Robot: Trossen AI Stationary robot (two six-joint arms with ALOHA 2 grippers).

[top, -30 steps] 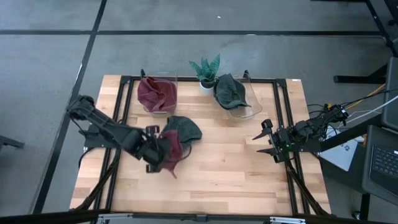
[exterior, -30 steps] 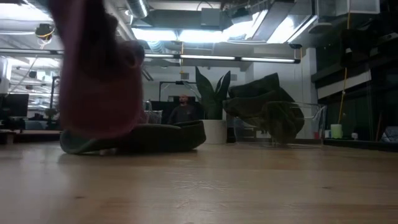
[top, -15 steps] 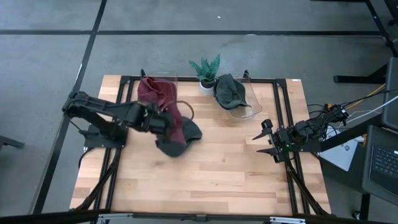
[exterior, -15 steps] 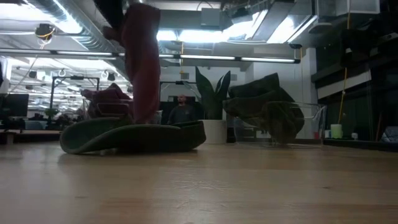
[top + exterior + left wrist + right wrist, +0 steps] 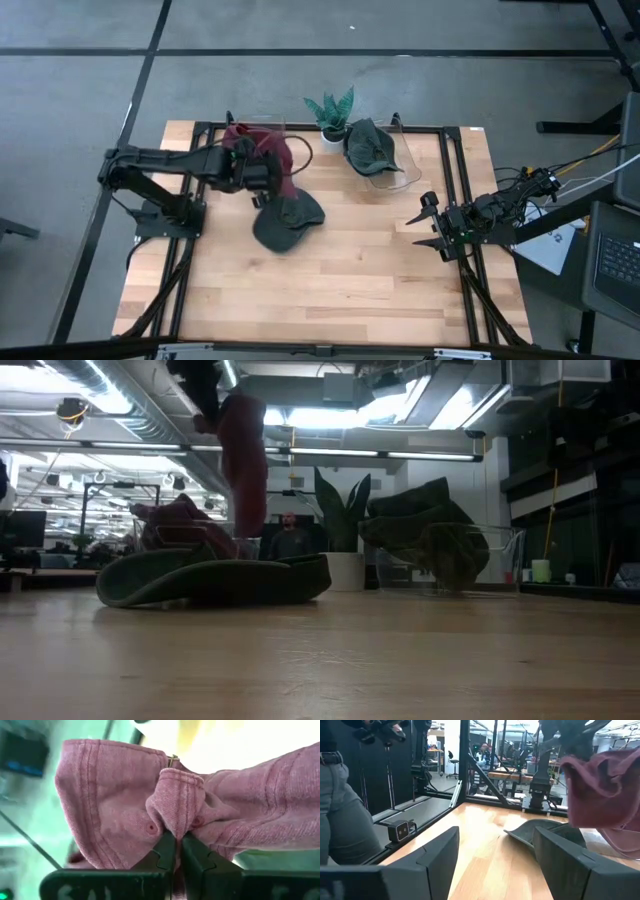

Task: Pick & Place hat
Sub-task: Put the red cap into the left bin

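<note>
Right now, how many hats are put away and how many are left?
Done: one maroon cloth hat sits in the left clear bin, one dark green hat in the right clear bin. In hand: the left gripper holds another maroon hat near that bin. Left: the green cap on the wooden table.

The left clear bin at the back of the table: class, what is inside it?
The left clear bin holds a crumpled red hat. The left gripper carries another red hat above its rim, covering part of the inside, so anything beneath cannot be seen.
</note>
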